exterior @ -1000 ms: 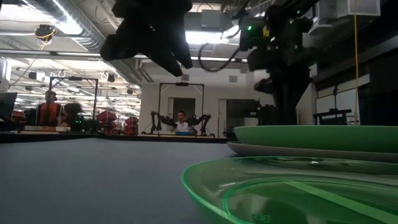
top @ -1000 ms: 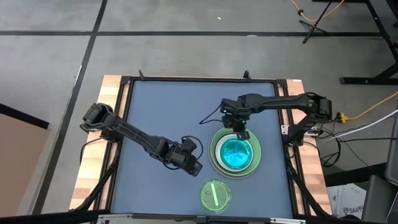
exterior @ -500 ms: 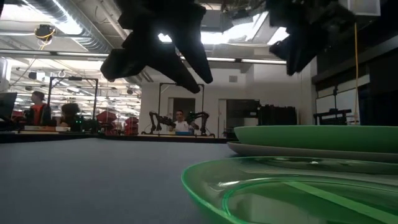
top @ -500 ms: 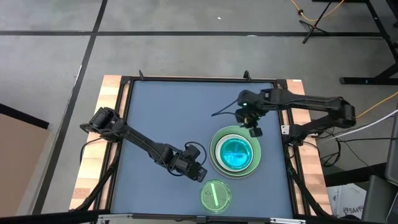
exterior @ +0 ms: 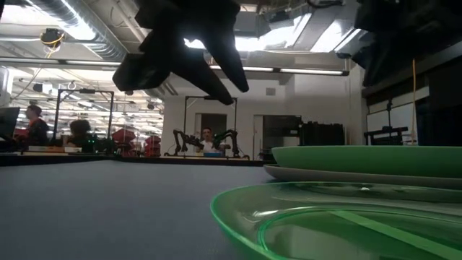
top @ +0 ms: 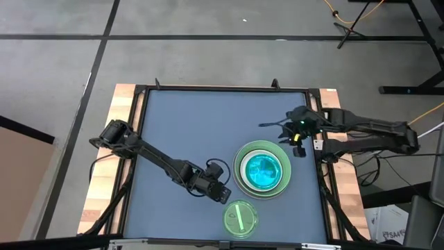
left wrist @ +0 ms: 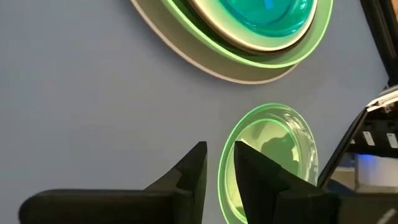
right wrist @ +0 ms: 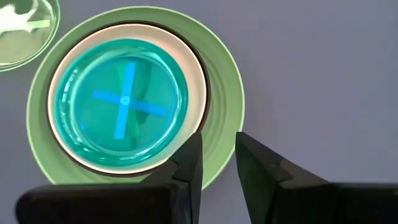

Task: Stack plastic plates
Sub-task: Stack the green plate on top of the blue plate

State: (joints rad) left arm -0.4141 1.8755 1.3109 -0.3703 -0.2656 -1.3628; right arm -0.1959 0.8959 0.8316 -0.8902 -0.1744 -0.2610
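Note:
A stack of plates (top: 261,170) stands at the table's right: grey at the bottom, then light green, black and white, with a translucent blue plate (right wrist: 118,102) on top. A small translucent green plate (top: 240,217) lies alone on its base by the near edge; it also shows in the left wrist view (left wrist: 273,155). My left gripper (top: 223,196) hovers above the table just left of that plate's far rim, narrowly open and empty (left wrist: 219,152). My right gripper (top: 300,148) is narrowly open and empty (right wrist: 217,143), raised beyond the stack's far right rim.
Bare blue table (top: 187,125) spreads to the left and far side of the stack. A black frame (top: 316,139) and wooden strips border the table. The low view shows the green plate (exterior: 325,224) close in front, the stack (exterior: 375,162) behind it, and people far off in the room.
My right gripper has drawn back from over the stack's far rim toward the table's right edge and has risen. My left gripper has moved toward the near edge and right, closer to the small green plate, then nearly stopped. The plates have not moved.

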